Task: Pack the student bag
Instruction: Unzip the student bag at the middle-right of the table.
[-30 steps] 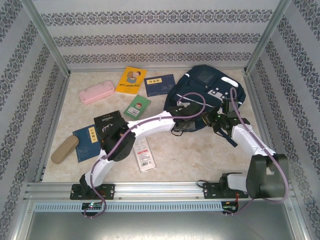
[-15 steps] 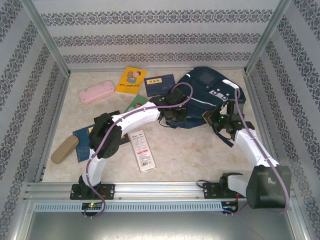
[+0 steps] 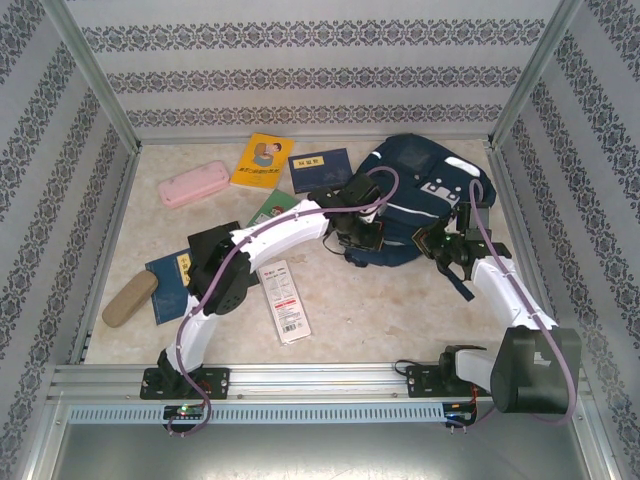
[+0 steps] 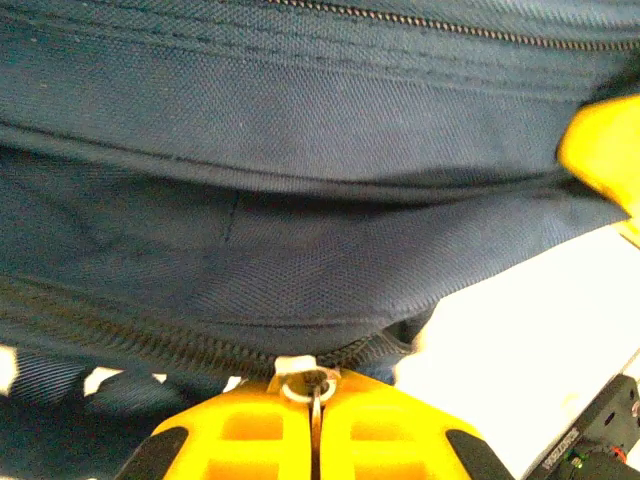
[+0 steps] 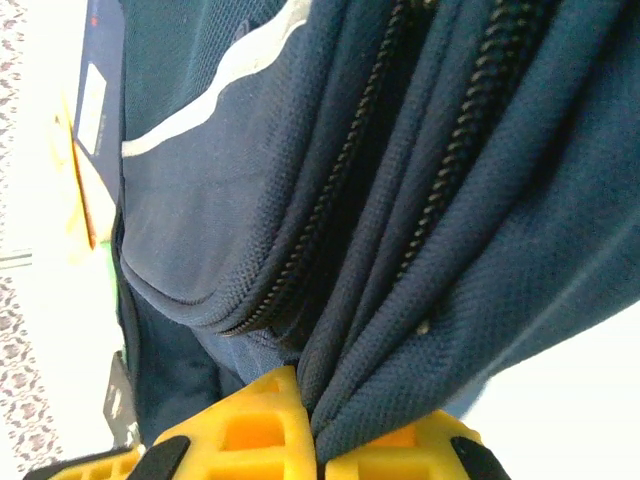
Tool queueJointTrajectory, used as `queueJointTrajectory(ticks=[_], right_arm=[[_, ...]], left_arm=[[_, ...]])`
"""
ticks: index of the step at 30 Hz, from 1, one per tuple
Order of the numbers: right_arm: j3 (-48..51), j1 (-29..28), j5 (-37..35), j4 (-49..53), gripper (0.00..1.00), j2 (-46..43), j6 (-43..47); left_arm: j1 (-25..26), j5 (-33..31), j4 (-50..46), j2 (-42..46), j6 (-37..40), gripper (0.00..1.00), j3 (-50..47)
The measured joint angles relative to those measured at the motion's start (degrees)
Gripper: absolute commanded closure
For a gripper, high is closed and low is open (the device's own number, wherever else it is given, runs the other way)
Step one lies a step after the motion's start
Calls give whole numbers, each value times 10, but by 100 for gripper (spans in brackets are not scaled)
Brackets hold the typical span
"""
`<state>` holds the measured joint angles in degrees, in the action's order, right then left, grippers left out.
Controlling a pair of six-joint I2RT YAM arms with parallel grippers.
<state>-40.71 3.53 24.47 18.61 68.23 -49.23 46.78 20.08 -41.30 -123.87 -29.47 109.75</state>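
The student bag (image 3: 410, 185) is a navy backpack with white stripes, lying at the back right of the table. My left gripper (image 3: 365, 238) is at the bag's near left edge, shut on the metal zipper pull (image 4: 314, 385) at the end of a dark zipper (image 4: 150, 335). Close to the right, my right gripper (image 3: 437, 243) is shut on a bunched fold of the bag's fabric (image 5: 400, 390) next to an open zipper track (image 5: 330, 200). The bag's inside is hidden.
A pink pencil case (image 3: 195, 184), a yellow book (image 3: 262, 160), a dark blue book (image 3: 318, 170) and a green booklet (image 3: 270, 208) lie at the back left. Another blue book (image 3: 168, 283), a beige case (image 3: 130, 297) and a white packet (image 3: 286, 301) lie nearer. Patterned walls enclose the table.
My left gripper lifted the zipper pull a little. The bag's near edge shifted with it. My right gripper barely moved.
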Motion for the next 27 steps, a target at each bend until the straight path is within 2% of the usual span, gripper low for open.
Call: queueJointTrajectory(ticks=[5,13,21,27], right_arm=[[0,4,-6,12,100,0,14],[0,16,16,20,100,0,28],[-8,16,21,20,100,0,38],[-39,16,20,28,100,36,56]], left_arm=[[-11,-11,-19,0,24,100,-7],[-105,-12,-18,1,73,100,-59],[-132,-23,-36,-28,102,100,-13],[-137,-4,-7,3,125,100,-60]])
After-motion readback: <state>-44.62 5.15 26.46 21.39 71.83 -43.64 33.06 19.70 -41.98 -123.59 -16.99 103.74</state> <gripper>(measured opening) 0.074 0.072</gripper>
